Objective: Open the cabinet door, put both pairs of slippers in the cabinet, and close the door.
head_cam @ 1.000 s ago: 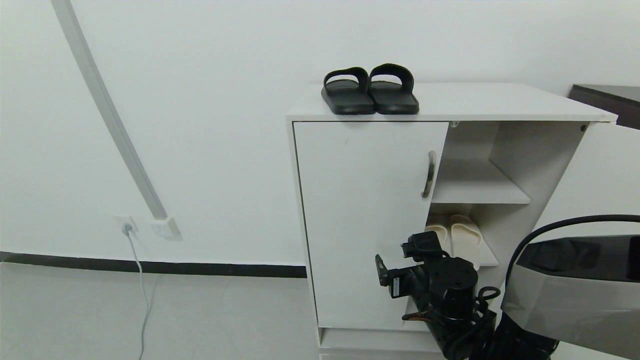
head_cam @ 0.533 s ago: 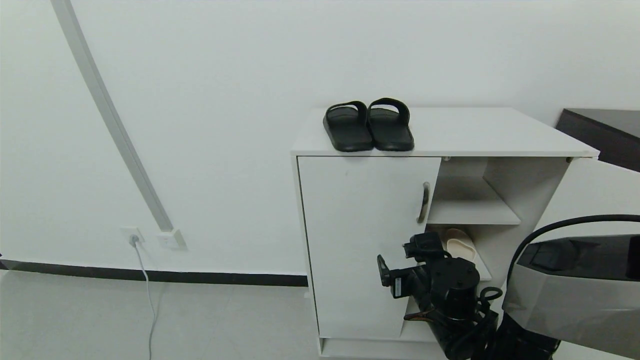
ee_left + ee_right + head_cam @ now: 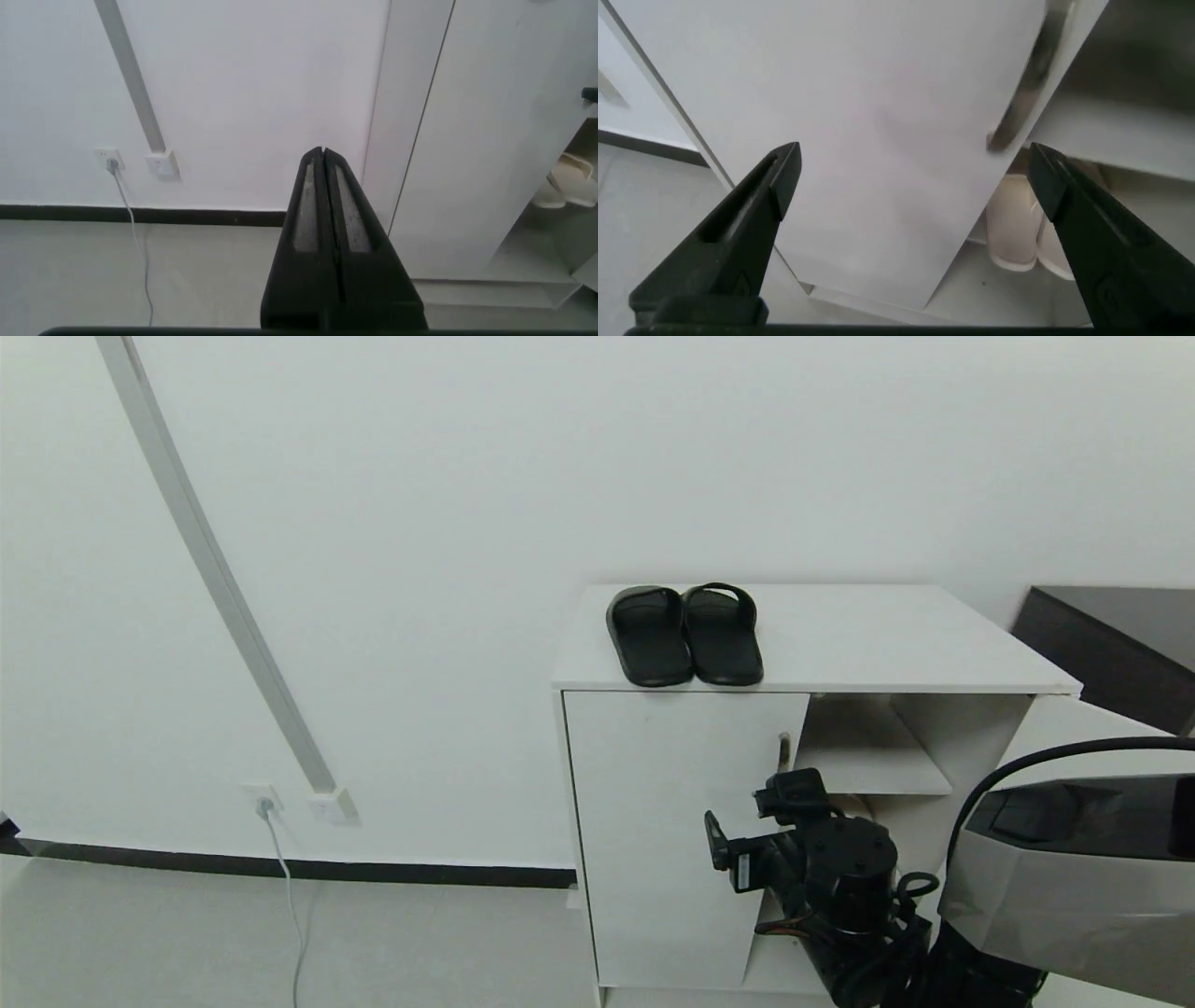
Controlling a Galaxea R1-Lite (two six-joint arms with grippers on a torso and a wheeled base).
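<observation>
A pair of black slippers lies side by side on top of the white cabinet, above its closed left door. The right door stands open. A cream pair of slippers rests on a lower shelf inside. My right gripper is open wide with nothing between its fingers, close in front of the left door near its metal handle. The right arm stands before the open compartment. My left gripper is shut and empty, left of the cabinet, facing the wall.
Wall sockets with a plugged cable and a slanted grey conduit are on the wall to the left. Dark furniture stands right of the cabinet. Bare floor lies left of the cabinet.
The whole head picture has slid downward, so the camera has risen. The right arm rose with it and now hides the cream slippers in that view. The slippers and doors stayed put.
</observation>
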